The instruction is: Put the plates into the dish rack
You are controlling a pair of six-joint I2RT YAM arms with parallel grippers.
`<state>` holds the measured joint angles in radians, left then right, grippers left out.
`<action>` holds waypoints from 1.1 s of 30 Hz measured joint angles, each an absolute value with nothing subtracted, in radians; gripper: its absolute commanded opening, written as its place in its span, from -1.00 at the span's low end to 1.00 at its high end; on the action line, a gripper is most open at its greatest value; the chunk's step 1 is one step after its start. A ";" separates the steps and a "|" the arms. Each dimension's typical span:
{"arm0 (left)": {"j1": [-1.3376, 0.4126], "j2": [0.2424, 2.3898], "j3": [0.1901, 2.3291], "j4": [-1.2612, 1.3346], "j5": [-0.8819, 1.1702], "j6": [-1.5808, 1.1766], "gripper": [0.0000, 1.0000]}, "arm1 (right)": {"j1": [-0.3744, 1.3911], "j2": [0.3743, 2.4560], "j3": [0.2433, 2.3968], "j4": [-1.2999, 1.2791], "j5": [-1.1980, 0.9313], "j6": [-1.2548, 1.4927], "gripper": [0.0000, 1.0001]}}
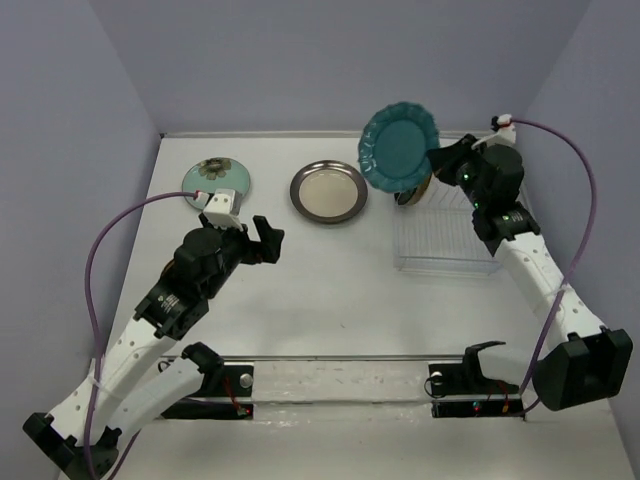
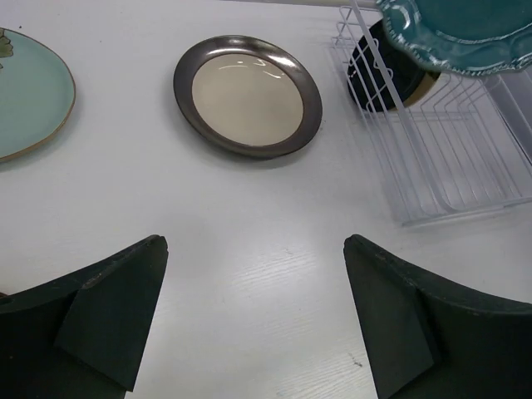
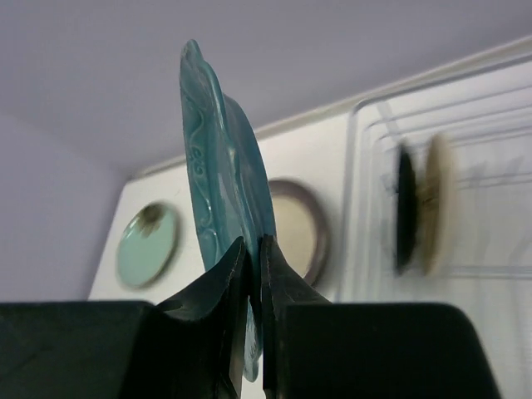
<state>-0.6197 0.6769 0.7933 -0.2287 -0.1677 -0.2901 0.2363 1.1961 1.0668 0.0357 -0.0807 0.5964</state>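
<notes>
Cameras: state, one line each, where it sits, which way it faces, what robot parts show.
Top external: above and behind the bases, looking down; both arms show.
Left wrist: on the left arm, facing silver plate and dish rack; open left gripper below.
Right wrist: on the right arm, looking along the right gripper, shut on the teal plate.
Shared: all see the silver plate.

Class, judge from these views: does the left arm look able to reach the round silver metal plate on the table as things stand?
Probably yes: the left gripper is open and empty, the round silver metal plate lies flat just ahead, and only bare white table shows between them.
</notes>
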 measured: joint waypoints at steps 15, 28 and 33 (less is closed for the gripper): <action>-0.618 0.677 0.793 -0.227 -0.135 -0.290 0.98 | 0.055 1.210 1.232 -0.153 0.443 0.285 -0.86; -0.613 0.691 0.793 -0.221 -0.128 -0.290 0.98 | 0.052 1.377 1.229 -0.150 0.454 0.175 -0.86; -0.613 0.693 0.793 -0.221 -0.128 -0.290 0.98 | 0.052 1.424 1.229 -0.149 0.429 0.156 -0.86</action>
